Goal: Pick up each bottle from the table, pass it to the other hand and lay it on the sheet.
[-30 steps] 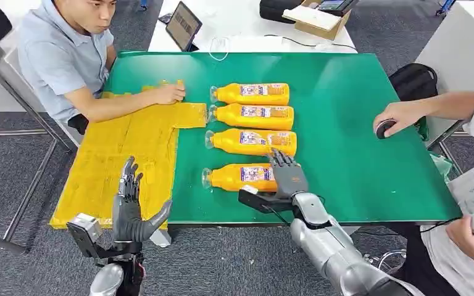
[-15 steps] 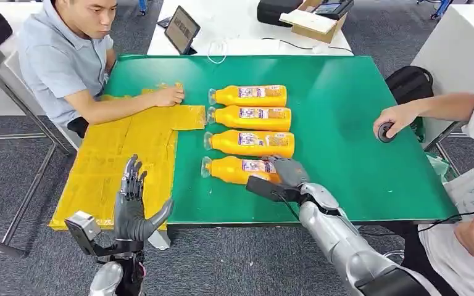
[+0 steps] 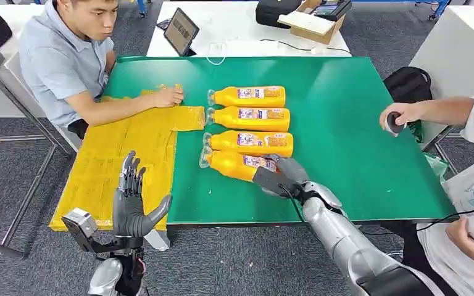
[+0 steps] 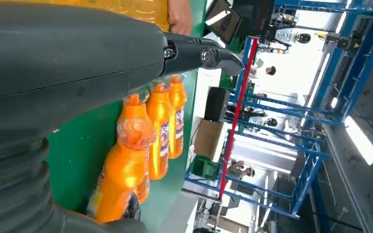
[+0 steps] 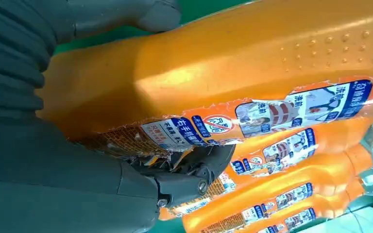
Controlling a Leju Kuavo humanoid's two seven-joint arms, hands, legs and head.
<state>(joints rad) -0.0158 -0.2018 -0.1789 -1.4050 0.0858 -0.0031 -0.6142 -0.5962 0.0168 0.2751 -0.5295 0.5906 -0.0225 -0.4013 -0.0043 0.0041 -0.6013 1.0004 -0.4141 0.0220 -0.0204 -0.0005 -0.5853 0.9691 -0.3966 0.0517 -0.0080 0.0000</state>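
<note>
Our right hand (image 3: 282, 173) grips the nearest bottle (image 3: 237, 163) on the counter (image 3: 345, 123); our left hand (image 3: 133, 203) hangs released.

The big grey left hand (image 4: 68, 73) fills the near side. Past it, orange bottles (image 4: 141, 145) lie side by side on the green tabletop (image 4: 77, 155). A yellow sheet (image 4: 136, 9) and a person's hand (image 4: 179, 17) lie farther off.

Silver arms, dark grey hands (image 3: 279, 174).
</note>
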